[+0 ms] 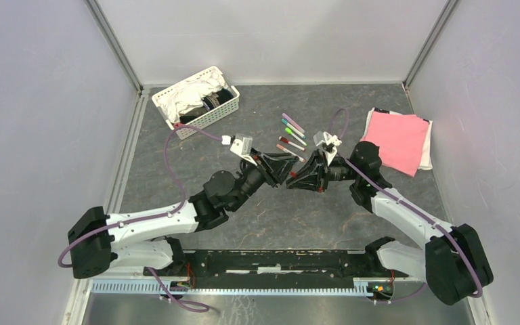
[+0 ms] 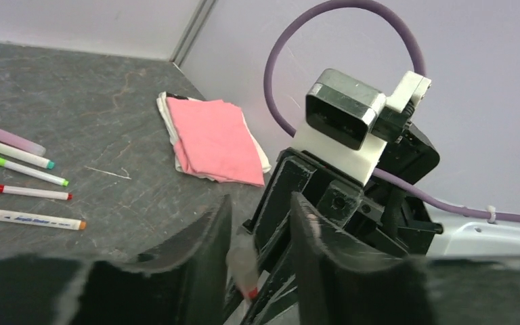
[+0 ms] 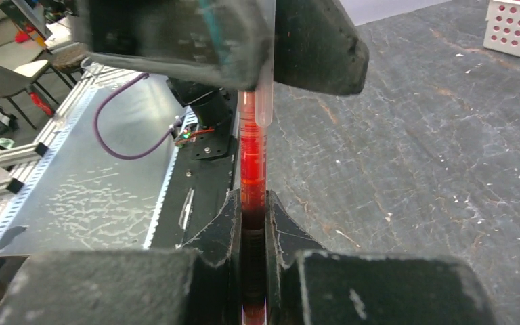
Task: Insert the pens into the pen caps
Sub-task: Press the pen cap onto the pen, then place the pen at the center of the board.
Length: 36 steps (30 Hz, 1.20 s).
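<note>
My two grippers meet tip to tip over the middle of the table. The right gripper (image 3: 252,203) (image 1: 296,179) is shut on the red pen cap (image 3: 252,169), which points up at the left gripper (image 1: 286,175). A pen's pale barrel (image 3: 264,101) runs from that cap up between the left fingers. In the left wrist view the same pen (image 2: 242,261), pale with a red end, leans against one finger of the left gripper (image 2: 261,203). Those jaws stand apart, wider than the barrel. Several other pens (image 1: 291,135) (image 2: 24,191) lie side by side on the table beyond the grippers.
A folded pink cloth (image 1: 396,139) (image 2: 213,139) lies at the right back. A white perforated basket (image 1: 225,112) (image 3: 518,27) with cloths stands at the left back. Grey walls close in on three sides.
</note>
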Available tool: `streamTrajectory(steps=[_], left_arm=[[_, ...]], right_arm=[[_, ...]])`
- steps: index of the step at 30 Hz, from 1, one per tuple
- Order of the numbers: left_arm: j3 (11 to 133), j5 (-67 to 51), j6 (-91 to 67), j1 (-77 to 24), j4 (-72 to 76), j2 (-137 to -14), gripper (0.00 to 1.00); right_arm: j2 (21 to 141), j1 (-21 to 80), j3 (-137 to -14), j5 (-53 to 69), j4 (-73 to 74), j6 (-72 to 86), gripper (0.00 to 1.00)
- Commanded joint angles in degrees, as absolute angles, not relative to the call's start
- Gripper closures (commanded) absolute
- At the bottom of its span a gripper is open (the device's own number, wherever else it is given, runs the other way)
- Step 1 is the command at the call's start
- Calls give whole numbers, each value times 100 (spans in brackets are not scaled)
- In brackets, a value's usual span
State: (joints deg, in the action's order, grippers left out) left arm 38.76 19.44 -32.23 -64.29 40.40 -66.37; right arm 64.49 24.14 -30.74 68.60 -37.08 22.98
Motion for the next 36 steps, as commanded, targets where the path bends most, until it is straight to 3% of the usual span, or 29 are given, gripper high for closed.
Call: streamTrajectory(steps=[1, 4, 7, 10, 13, 17, 27, 36], left_arm=[[4389, 2275, -3150, -6414, 3186, -6430, 46], [4438, 2574, -2978, -6392, 2841, -6090, 30], [4430, 2925, -2857, -6395, 2202, -5628, 21], [4356, 3308, -2722, -6390, 1370, -5150, 20], [4124, 3616, -2760, -6392, 606, -4661, 20], [3560, 3631, -3042, -6392, 156, -4181, 19], [2963, 3808, -3348, -6394, -114, -3463, 18], [2697, 3916, -3565, -6398, -262, -2981, 18]], right_arm=[[6362, 2515, -3332, 6504, -3153, 1258, 100], [6347, 2511, -3366, 6394, -2609, 684, 100], [6362, 2430, -3384, 6235, -2302, 364, 100], [6436, 2189, -3457, 5779, -1995, 112, 100], [6667, 2071, -3707, 4490, -1049, -857, 100], [7650, 2070, -4286, 3164, -47, -1706, 94], [9863, 2542, -5983, 2181, 1164, -2274, 88], [10620, 2770, -6438, 1642, 1427, -2214, 78]])
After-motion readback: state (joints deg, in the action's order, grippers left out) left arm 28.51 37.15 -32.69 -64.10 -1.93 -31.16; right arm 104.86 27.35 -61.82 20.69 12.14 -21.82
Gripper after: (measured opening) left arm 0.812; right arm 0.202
